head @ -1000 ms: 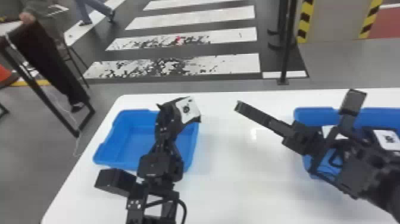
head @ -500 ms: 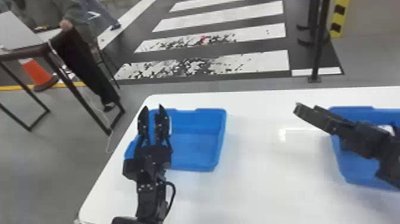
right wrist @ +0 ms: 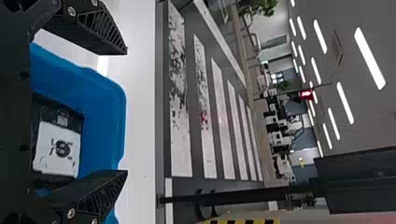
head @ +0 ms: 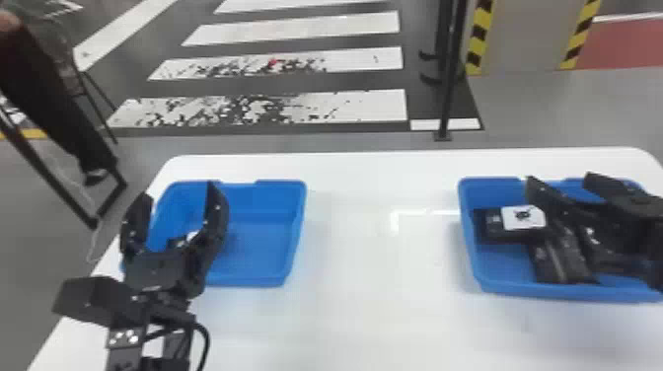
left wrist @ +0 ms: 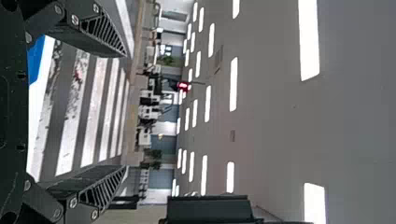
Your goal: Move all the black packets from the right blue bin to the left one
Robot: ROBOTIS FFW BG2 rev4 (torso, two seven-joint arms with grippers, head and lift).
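The head view looks forward and down over the desk (head: 365, 306), taking in the left bin (head: 246, 281) and right blue bin (head: 542, 291). Both wrist views, turned sideways, face across the striped floor (head: 365, 106) towards the ceiling (left wrist: 271, 116), the right one close to its bin. All three share the stripes.

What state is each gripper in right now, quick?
Left gripper: open, nothing between its fingers.
Right gripper: open too, holding nothing.

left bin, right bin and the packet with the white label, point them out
left bin (head: 251, 278): head view, near wall
right bin (head: 557, 293): head view, near wall
packet (head: 523, 218): head view, white label
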